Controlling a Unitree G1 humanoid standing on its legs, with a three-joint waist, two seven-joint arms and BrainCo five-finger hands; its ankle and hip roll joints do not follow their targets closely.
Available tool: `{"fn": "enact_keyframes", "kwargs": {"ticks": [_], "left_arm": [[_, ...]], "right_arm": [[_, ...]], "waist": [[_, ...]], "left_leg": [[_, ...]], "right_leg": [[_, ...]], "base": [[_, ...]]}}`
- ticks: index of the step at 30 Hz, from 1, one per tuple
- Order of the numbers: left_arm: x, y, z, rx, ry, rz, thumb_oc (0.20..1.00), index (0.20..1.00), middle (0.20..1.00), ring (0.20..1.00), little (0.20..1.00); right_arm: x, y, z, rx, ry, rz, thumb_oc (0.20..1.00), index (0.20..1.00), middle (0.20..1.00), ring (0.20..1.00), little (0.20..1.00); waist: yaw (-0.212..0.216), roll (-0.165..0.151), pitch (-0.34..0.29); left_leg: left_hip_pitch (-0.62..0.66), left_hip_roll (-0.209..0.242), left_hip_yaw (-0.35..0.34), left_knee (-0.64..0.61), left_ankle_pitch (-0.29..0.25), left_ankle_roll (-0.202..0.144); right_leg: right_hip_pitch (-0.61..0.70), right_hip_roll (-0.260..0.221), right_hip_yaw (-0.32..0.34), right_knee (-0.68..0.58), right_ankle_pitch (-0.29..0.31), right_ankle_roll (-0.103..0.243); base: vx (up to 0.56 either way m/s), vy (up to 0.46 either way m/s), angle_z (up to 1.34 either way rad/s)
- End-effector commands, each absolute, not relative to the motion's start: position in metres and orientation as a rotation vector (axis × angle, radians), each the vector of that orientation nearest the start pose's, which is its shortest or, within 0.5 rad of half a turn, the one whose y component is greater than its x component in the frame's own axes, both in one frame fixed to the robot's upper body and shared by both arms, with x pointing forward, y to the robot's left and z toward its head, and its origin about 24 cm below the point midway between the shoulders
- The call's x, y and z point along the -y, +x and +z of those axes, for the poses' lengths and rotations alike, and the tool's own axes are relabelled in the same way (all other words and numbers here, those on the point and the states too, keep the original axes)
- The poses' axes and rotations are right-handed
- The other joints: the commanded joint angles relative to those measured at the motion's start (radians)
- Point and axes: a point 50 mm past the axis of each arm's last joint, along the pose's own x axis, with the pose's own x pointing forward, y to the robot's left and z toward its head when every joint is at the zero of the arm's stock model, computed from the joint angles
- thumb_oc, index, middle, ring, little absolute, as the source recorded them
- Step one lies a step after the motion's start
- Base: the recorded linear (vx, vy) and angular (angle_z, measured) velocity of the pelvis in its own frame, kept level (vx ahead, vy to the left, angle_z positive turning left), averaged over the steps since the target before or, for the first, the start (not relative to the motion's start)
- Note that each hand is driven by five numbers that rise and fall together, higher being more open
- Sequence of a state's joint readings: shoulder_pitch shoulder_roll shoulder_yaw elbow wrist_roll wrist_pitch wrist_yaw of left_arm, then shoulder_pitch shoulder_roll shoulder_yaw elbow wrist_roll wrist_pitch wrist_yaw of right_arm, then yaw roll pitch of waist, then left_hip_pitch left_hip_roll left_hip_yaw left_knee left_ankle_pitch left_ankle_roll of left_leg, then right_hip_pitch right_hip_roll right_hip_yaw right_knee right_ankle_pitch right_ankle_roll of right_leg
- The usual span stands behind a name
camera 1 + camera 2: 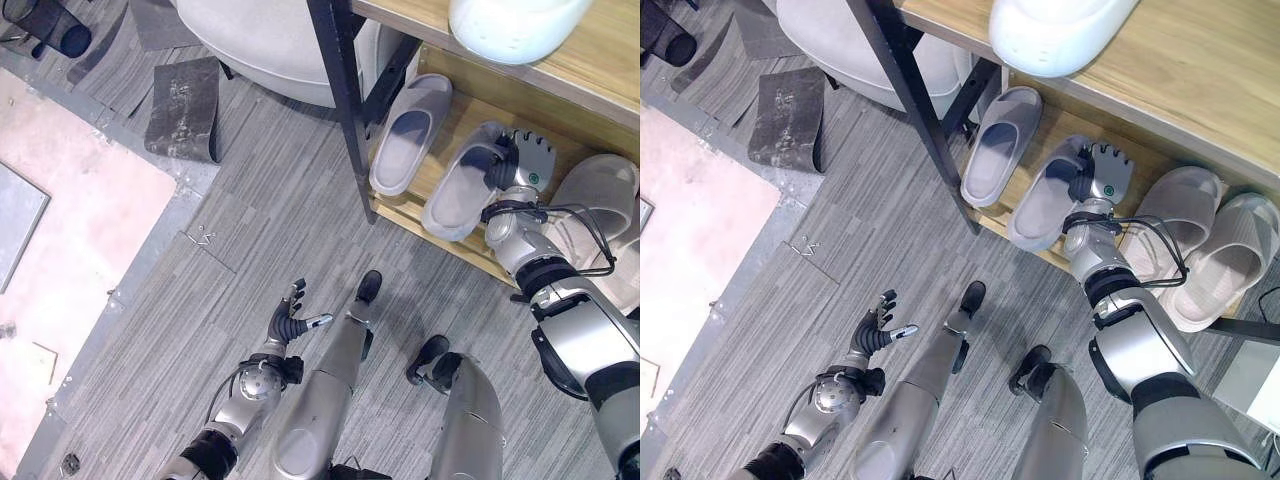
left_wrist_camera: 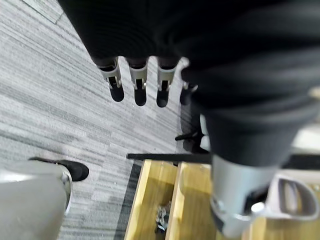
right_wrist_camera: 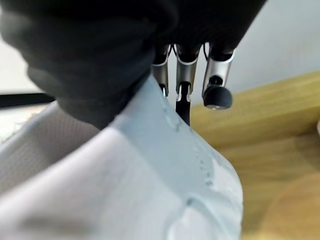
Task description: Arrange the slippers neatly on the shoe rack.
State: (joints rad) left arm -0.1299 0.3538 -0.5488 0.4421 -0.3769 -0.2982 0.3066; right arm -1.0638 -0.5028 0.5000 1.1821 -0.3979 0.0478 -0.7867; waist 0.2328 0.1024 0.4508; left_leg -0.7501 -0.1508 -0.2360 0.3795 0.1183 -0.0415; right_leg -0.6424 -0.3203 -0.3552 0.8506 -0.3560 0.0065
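Item in hand: grey slipper (image 1: pixel 1045 200) — second of four on the lower shelf of the shoe rack (image 1: pixel 1200 90), lying slanted, its heel end jutting over the front edge.
Neighbours: another grey slipper (image 1: pixel 1000 145) just to its left, near the black upright (image 1: pixel 915 110); a pale pair (image 1: pixel 1205 245) to its right, side by side.
Right hand (image 1: pixel 1095 180): at the slipper's strap, arm reaching up from the lower right, wrist bent forward. In the right wrist view the fingers (image 3: pixel 187 75) curl down over the strap's pale edge — judged a grip on the slipper.
Left hand (image 1: pixel 292 320): low over the grey carpet, well apart from the rack, fingers loosely spread, holding nothing.
Step, as judged: squaring this slipper with its mate.
Doing it well: turn the heel inward so both soles lie parallel, push it fully onto the shelf, keep a small even gap to the left slipper, and let go without dragging the strap.
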Motion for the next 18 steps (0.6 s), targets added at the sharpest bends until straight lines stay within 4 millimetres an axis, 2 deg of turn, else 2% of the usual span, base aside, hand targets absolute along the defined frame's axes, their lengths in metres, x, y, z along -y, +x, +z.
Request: {"fn": "enact_keyframes", "kwargs": {"ticks": [1, 7, 13, 15, 16, 17, 18], "left_arm": [[-0.135, 0.251, -0.008, -0.074, 0.046, -0.105, 1.0, 1.0, 1.0, 1.0, 1.0], [-0.133, 0.252, -0.008, -0.075, 0.06, -0.123, 1.0, 1.0, 1.0, 1.0, 1.0], [-0.132, 0.255, -0.006, -0.069, 0.053, -0.126, 1.0, 1.0, 1.0, 1.0, 1.0], [-0.132, 0.256, -0.006, -0.071, 0.047, -0.111, 1.0, 1.0, 1.0, 1.0, 1.0], [-0.132, 0.256, -0.006, -0.072, 0.047, -0.111, 1.0, 1.0, 1.0, 1.0, 1.0], [-0.133, 0.257, -0.007, -0.079, 0.047, -0.093, 1.0, 1.0, 1.0, 1.0, 1.0], [-0.134, 0.257, -0.008, -0.083, 0.042, -0.081, 1.0, 1.0, 1.0, 1.0, 1.0]], "right_arm": [[0.257, 0.399, 0.222, 0.357, -1.275, -0.806, 1.0, 1.0, 1.0, 1.0, 1.0], [0.266, 0.397, 0.221, 0.302, -1.249, -0.836, 1.0, 1.0, 1.0, 1.0, 1.0], [0.258, 0.4, 0.228, 0.329, -1.13, -0.821, 1.0, 1.0, 1.0, 1.0, 1.0], [0.243, 0.403, 0.235, 0.399, -1.005, -0.796, 1.0, 1.0, 1.0, 1.0, 1.0], [0.243, 0.403, 0.235, 0.399, -1.005, -0.796, 1.0, 1.0, 1.0, 1.0, 1.0], [0.225, 0.403, 0.243, 0.481, -0.914, -0.765, 1.0, 1.0, 1.0, 1.0, 1.0], [0.216, 0.402, 0.247, 0.524, -0.871, -0.748, 1.0, 1.0, 1.0, 1.0, 1.0]], "waist": [[0.025, 0.021, -0.002], [0.031, 0.027, -0.003], [0.026, 0.022, 0.001], [0.012, 0.015, 0.005], [0.012, 0.015, 0.005], [0.001, 0.008, 0.006], [-0.006, 0.004, 0.008]], "left_leg": [[0.004, -0.011, 0.024, 0.222, -0.256, 0.038], [0.02, -0.014, 0.016, 0.204, -0.251, 0.039], [0.03, -0.012, 0.022, 0.194, -0.248, 0.038], [0.043, -0.006, 0.027, 0.181, -0.247, 0.037], [0.044, -0.006, 0.027, 0.18, -0.247, 0.037], [0.055, -0.001, 0.032, 0.171, -0.247, 0.037], [0.058, 0.001, 0.034, 0.169, -0.248, 0.037]], "right_leg": [[-0.007, 0.016, 0.083, -0.131, 0.092, 0.074], [0.005, 0.013, 0.082, -0.143, 0.094, 0.078], [0.015, 0.016, 0.084, -0.155, 0.102, 0.08], [0.023, 0.021, 0.089, -0.168, 0.107, 0.08], [0.024, 0.021, 0.089, -0.168, 0.107, 0.08], [0.031, 0.027, 0.092, -0.179, 0.11, 0.08], [0.033, 0.029, 0.095, -0.183, 0.113, 0.08]], "base": [[0.0, 0.004, 0.05], [0.0, 0.0, 0.0], [0.0, 0.0, 0.0], [0.0, 0.0, 0.0], [0.0, 0.0, 0.0], [0.02, 0.03, -0.02], [0.02, 0.034, -0.03]]}}
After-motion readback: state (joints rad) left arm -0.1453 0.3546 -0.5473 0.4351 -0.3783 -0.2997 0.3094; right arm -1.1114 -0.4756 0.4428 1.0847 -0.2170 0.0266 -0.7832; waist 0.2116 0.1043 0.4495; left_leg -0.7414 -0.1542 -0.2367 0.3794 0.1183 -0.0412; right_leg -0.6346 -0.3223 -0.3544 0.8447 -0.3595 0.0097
